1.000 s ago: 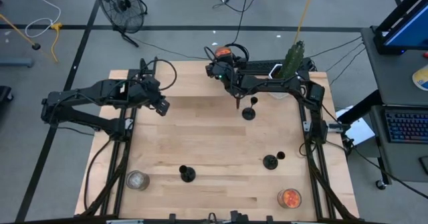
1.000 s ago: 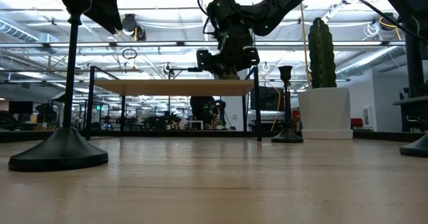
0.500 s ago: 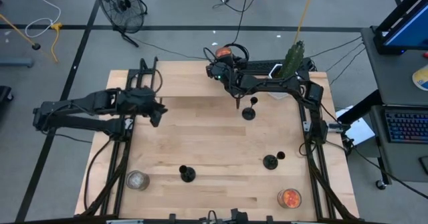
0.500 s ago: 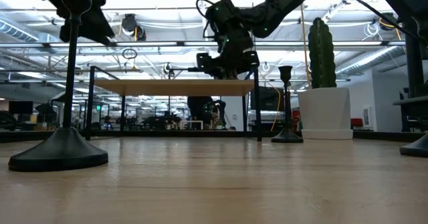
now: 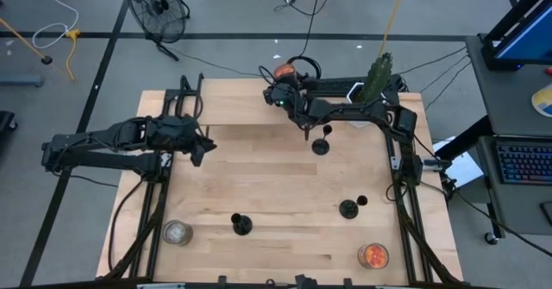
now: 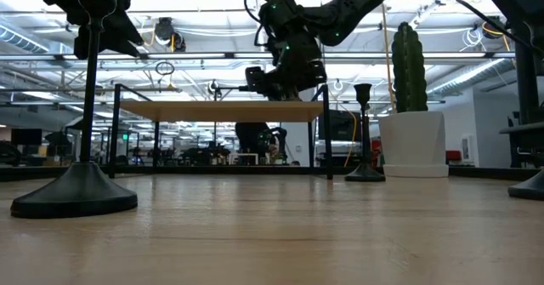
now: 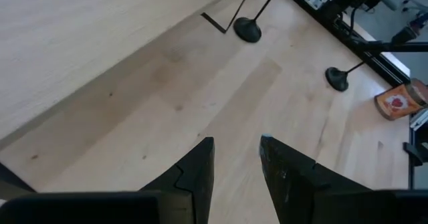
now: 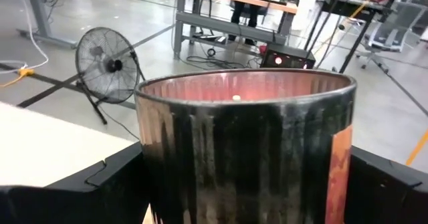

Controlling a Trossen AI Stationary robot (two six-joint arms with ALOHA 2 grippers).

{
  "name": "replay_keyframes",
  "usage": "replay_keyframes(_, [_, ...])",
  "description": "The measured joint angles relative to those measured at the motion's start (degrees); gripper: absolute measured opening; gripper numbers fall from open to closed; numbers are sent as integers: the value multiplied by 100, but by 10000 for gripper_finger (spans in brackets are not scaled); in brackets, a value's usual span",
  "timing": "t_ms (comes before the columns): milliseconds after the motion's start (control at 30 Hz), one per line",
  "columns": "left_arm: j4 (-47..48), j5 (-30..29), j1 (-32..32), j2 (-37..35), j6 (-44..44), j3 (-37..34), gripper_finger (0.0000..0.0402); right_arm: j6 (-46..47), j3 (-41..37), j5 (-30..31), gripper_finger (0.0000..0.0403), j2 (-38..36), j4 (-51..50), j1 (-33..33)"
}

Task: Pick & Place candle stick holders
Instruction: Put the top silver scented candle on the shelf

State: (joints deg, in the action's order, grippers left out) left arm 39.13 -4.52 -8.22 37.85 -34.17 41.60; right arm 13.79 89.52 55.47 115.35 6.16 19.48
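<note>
While your right gripper [image 8: 244,177] grasps a ribbed glass jar with orange contents [image 8: 244,140] between widely spread fingers, the three small black candle stick holders [image 5: 321,142] stand on the light wooden table [image 5: 259,185], none of them held: one near your right arm, two [image 5: 240,224] [image 5: 349,208] well apart. Your left gripper [image 7: 235,164] hangs above bare wood, fingers partly parted and holding nothing.

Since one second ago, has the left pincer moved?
Yes. In the high view the left pincer has shifted a little down the picture.
</note>
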Motion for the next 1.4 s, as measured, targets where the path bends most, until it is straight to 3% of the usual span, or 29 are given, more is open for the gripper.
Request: replay_keyframes(1400, [30, 21, 1, 1, 91, 0, 127, -696, 0, -149, 377, -205, -328, -198])
